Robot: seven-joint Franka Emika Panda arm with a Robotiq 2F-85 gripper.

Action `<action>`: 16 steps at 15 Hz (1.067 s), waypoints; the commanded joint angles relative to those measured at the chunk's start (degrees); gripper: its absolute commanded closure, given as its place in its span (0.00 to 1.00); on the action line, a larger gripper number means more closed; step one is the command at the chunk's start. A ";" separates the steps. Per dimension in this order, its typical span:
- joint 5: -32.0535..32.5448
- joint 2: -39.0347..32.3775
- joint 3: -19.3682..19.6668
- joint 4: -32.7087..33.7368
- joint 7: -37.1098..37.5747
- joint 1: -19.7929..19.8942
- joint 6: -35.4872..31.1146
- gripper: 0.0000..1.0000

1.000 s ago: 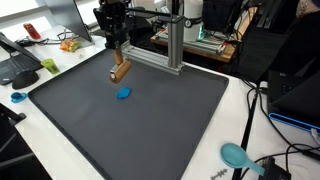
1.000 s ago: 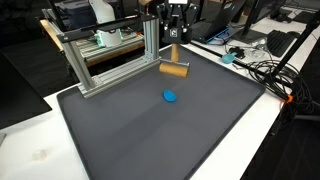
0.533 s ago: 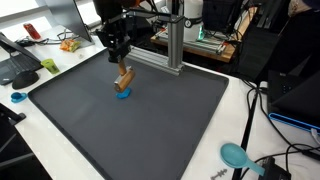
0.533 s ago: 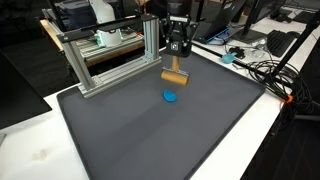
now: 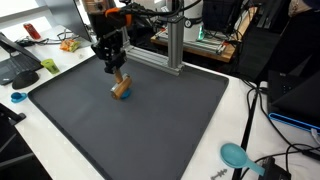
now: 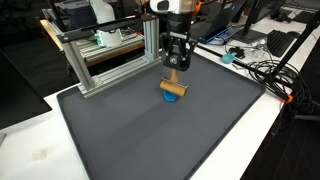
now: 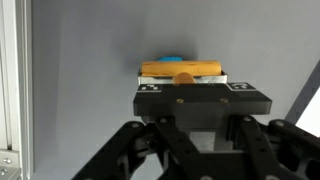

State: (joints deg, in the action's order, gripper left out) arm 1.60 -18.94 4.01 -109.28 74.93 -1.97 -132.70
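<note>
We see a dark mat (image 6: pixel 150 140) on the white surface (image 6: pixel 40 150). A blue disc (image 6: pixel 171 98) lies on the mat, near the aluminium frame (image 6: pixel 151 42).

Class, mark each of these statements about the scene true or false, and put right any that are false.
1. The jaws are shut on the wooden roller. True.
2. The blue disc lies at a far corner of the mat, well away from the roller. False: it lies right beneath the roller.
3. A metal frame stands along one edge of the dark mat. True.
4. The teal scoop lies in the middle of the mat. False: it lies on the white table, off the mat.
</note>
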 commanded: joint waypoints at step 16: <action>-4.16 -8.29 0.55 5.98 0.24 0.38 1.92 0.78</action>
State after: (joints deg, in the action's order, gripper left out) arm 0.04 -23.74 4.75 -105.55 75.82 -1.97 -131.48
